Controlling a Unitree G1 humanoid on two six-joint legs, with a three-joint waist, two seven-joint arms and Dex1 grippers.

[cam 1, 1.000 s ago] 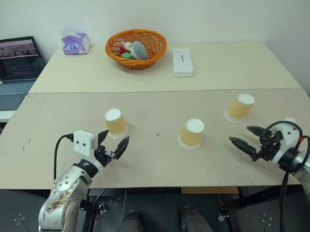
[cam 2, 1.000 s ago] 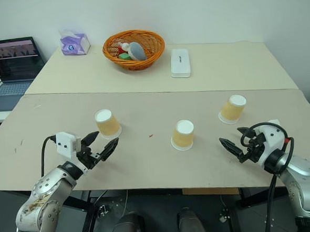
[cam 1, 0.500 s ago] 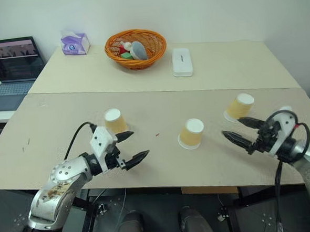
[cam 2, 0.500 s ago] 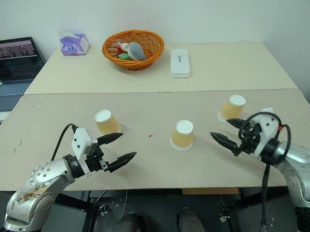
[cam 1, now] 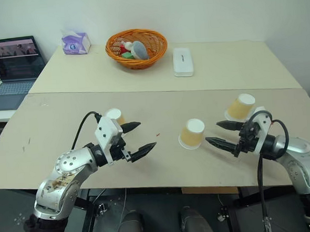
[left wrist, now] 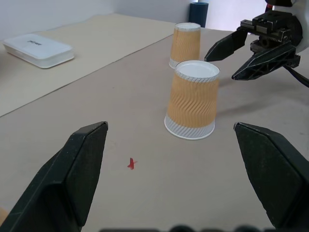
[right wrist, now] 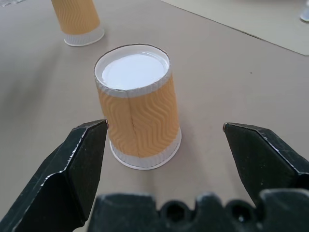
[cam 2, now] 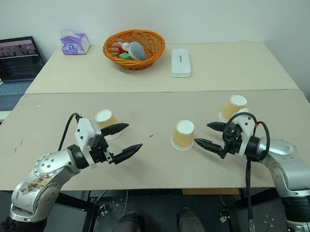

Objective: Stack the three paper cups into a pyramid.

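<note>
Three paper cups stand upside down on the near table (cam 1: 50, 122), apart from one another and not stacked. The middle cup (cam 1: 192, 133) sits near the table's centre, with a tiny red speck (left wrist: 131, 164) on the surface to its left. The left cup (cam 2: 107, 121) stands just beyond the left gripper (cam 1: 137, 137), partly hidden by it. The right cup (cam 1: 239, 106) is farther back and to the right, just beyond the right gripper (cam 1: 218, 133).

Both grippers hover above the table on either side of the middle cup, pointing inward toward it. The left gripper's fingers are spread wide and hold nothing; it is well apart from the middle cup. The right gripper is also spread wide and empty, its tips close to the middle cup but not touching it.

On the far table, an orange wicker basket (cam 1: 114, 53) holds a few small things, among them a grey rounded object and bits of green and red. Right of it lies a flat white box (cam 1: 182, 61); to the left sit a purple tissue pack (cam 1: 75, 42) and an open laptop (cam 1: 13, 64).
</note>
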